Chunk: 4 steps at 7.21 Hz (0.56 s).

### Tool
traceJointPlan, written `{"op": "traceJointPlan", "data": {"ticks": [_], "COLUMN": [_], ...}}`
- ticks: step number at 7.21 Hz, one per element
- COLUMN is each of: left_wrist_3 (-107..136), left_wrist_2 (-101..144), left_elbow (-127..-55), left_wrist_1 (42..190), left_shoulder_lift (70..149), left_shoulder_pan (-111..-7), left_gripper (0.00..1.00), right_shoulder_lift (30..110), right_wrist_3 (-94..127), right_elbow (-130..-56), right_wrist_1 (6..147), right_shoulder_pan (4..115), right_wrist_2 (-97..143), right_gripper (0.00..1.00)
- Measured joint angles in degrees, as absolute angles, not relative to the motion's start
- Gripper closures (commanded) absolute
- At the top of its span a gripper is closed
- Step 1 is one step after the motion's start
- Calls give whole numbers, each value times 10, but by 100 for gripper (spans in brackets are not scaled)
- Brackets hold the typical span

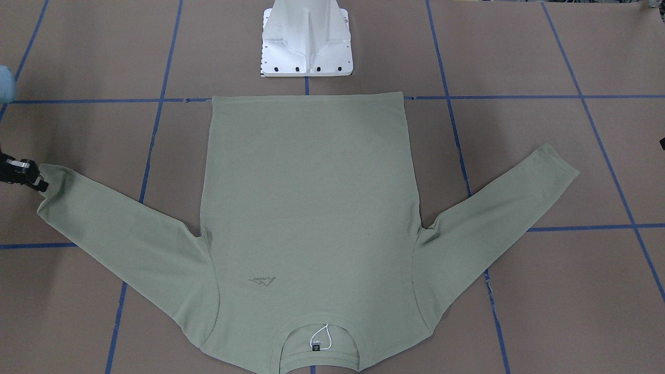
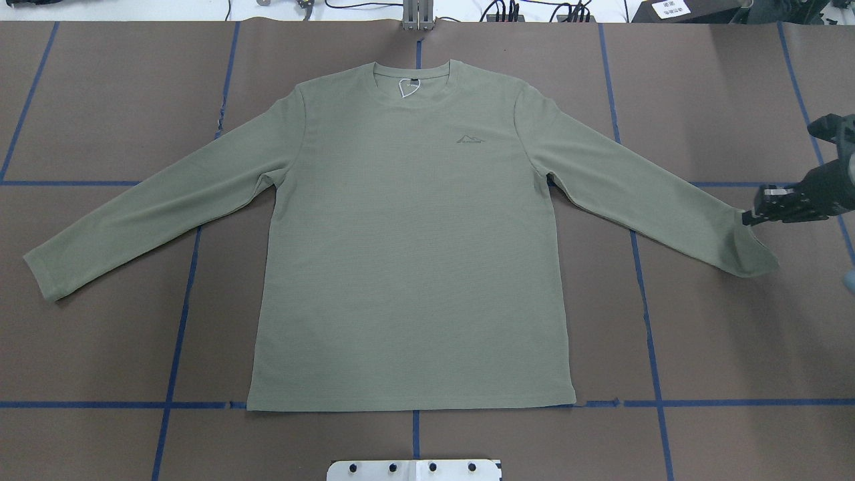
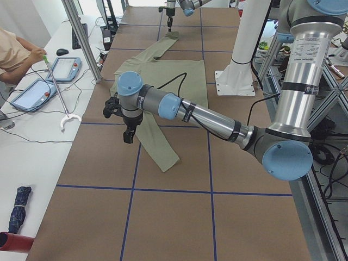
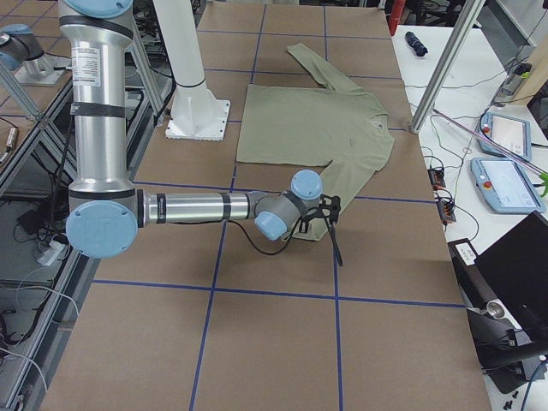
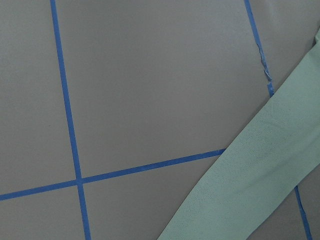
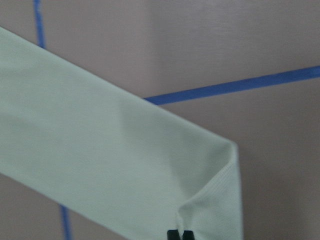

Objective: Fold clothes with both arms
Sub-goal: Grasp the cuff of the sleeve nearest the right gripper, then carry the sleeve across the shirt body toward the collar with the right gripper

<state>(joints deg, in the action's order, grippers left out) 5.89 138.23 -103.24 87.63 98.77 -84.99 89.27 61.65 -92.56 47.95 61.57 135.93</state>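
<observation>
1. the shirt [image 2: 407,254] lies flat and face up in the middle of the table [image 2: 721,334]. its collar [image 2: 417,83] is on the far side from me and its hem is toward my pedestal [image 1: 306,41]. both sleeves are spread wide and slant back toward me. opened out like this, every edge can be reached and no fold shows, so i judge the task is at its very start.
2. the right sleeve [image 2: 634,187] runs out to its cuff [image 2: 758,250], and my right pincer [image 2: 748,217] sits at the cuff's far corner. in the right wrist view the fingertips [image 6: 173,234] are pressed close, with the knit puckered up into them, so i read it as pinching the cuff edge. a corner hold gives me the sleeve's end to carry across the body, which i judge to be the 1st fold.
3. the left sleeve [image 2: 153,214] lies flat with nothing on it. my left pincer [image 3: 128,135] hangs above the table near that sleeve. it shows only in the side camera, so i cannot tell whether it is spread or pressed together. its wrist view has only sleeve and table below, so i take it to be apart from the cloth.
4. blue tape lines [image 2: 651,361] grid the table. the hem lies along 1 of them, likely as a squaring guide.
</observation>
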Motion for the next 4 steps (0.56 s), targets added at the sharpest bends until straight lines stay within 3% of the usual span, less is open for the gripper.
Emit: {"op": "traceJointPlan", "data": {"ticks": [2,4], "left_wrist_3": [59,59], "left_wrist_2": [1383,1383], "left_elbow": [-1032,-1032], "left_wrist_1": [879,881], "left_shoulder_lift": [993,995], "left_shoulder_pan": [-849,-849], "left_gripper": [0,0], "right_shoulder_lift": [782,571], "right_wrist_3": [796,893], "right_elbow": [-952,-930], "right_wrist_1": [506,683], "right_shoulder_pan": [539,487], "right_wrist_2": [1312,1219], "right_gripper": [100,100]}}
